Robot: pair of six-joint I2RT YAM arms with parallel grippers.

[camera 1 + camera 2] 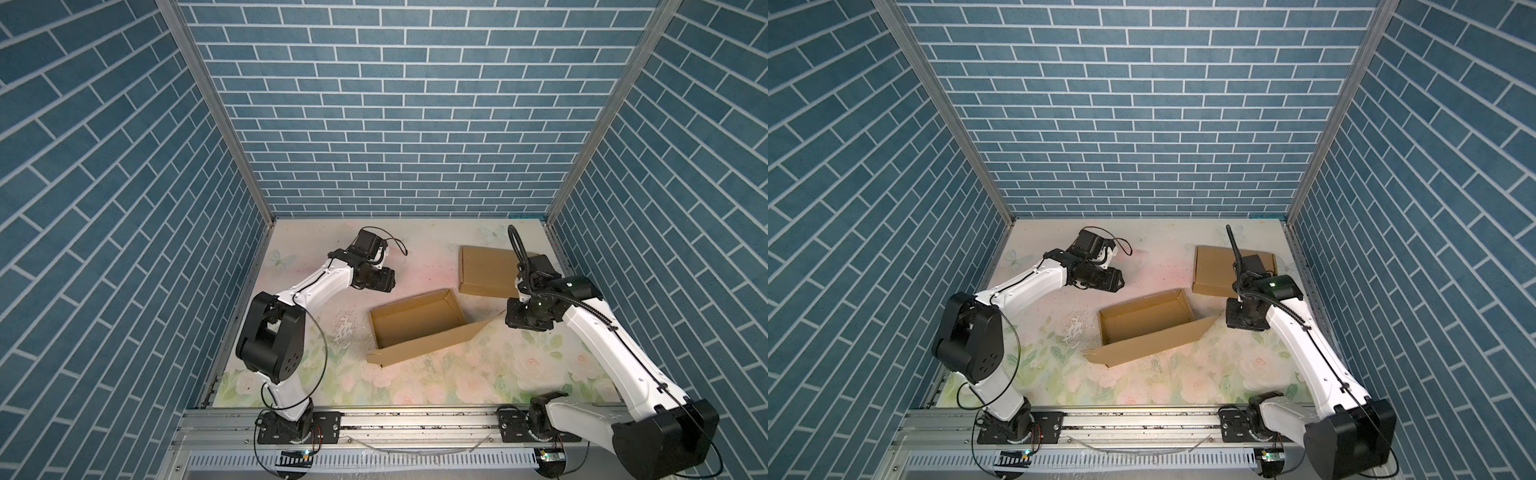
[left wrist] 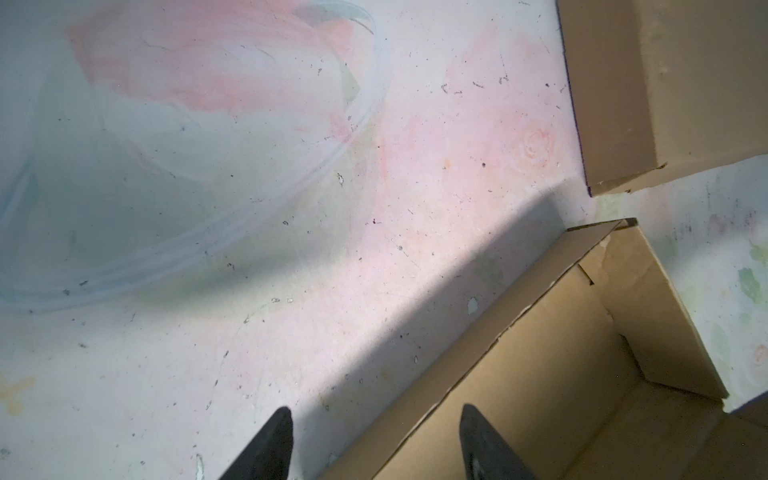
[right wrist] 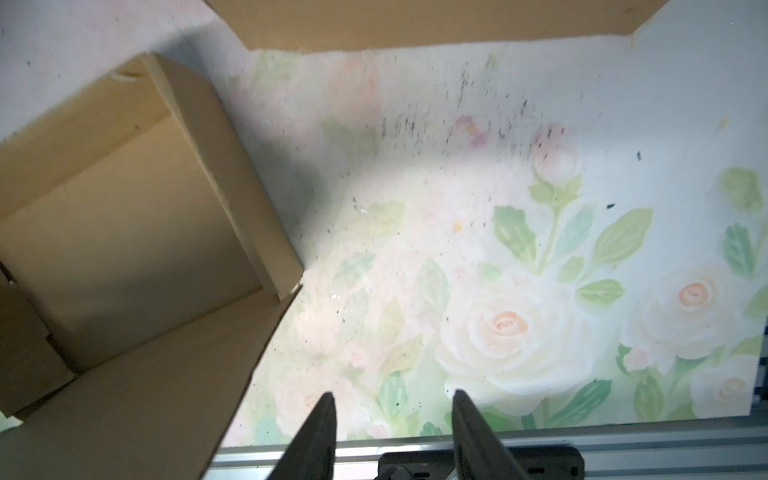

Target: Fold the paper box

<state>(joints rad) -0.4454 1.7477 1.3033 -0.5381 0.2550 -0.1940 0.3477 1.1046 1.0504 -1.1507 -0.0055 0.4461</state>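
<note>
The open cardboard box (image 1: 415, 328) sits near the middle of the flowered table (image 1: 457, 386), top open, its long near panel sticking out past both ends. The left arm (image 1: 316, 286) reaches forward with its elbow bent. The left gripper (image 2: 374, 436) hovers by the box's far wall, angled down, its 2 fingers spread with nothing held. The right arm (image 1: 602, 332) stretches toward the back, wrist bent down. The right gripper (image 3: 395, 428) hangs over bare table just beside the box's right end, fingers apart and empty. A 2nd, closed box (image 1: 484, 270) lies at the far right, partly behind that arm.
</note>
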